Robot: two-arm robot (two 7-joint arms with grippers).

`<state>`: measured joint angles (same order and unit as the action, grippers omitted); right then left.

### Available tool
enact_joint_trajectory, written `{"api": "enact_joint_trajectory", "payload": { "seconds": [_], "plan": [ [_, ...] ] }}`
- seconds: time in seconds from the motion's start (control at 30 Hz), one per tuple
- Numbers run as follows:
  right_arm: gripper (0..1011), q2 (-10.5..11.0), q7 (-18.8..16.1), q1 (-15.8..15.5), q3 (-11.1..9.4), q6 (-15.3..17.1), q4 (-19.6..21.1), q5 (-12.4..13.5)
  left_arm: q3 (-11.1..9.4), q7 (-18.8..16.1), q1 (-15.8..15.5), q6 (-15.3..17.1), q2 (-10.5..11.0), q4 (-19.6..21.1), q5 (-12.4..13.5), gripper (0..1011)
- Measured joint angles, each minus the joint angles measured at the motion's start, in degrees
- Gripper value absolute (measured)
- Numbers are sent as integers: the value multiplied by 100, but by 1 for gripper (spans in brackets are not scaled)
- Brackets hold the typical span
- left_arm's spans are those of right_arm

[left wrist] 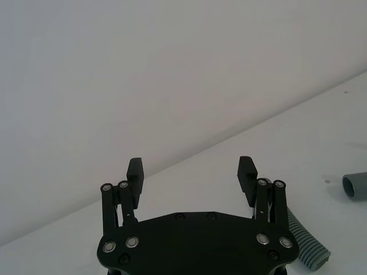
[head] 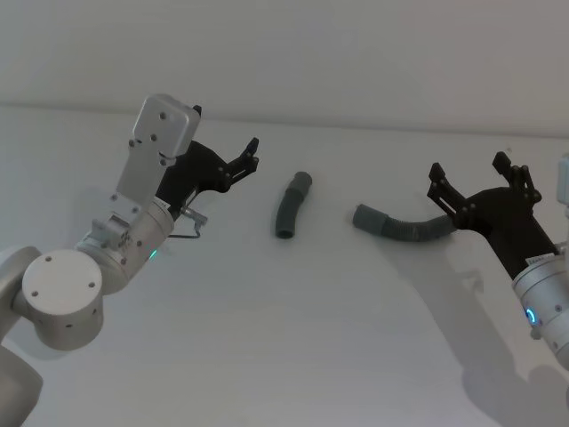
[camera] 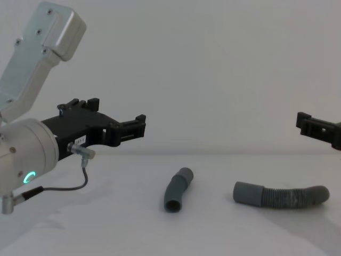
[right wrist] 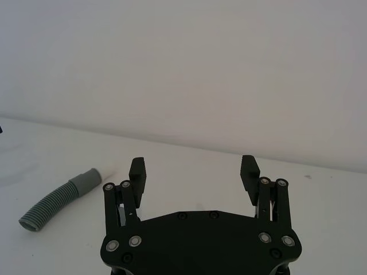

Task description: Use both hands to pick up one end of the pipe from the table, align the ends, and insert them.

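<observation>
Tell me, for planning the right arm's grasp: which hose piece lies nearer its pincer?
The longer curved hose piece: its ribbed end lies by the right pincer; the short bent piece lies farther off.

My left arm [head: 62,294] comes in from the lower left of the head view. The elbow's bent and the boxy silver wrist housing [head: 160,142] sticks up and slightly to the right. The left tool [head: 249,156] points right, toward the middle of the frame, with its fingers spread wide apart. My right arm [head: 547,302] comes in at the lower right edge, and the right tool [head: 468,173] angles up and left, spread just as wide. In the chest view the left tool sits roughly level at mid-left, and one right fingertip just pokes in at the right edge.
</observation>
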<state>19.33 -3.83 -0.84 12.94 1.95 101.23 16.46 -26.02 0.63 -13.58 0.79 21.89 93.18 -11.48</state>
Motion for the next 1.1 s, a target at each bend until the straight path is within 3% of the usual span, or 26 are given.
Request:
{"api": "enact_joint_trajectory", "payload": {
  "seconds": [1.1],
  "plan": [
    [1002, 1, -2, 3, 0, 0, -1, -4, -2, 32, -22, 1, 5, -12, 0, 1000]
  ]
}}
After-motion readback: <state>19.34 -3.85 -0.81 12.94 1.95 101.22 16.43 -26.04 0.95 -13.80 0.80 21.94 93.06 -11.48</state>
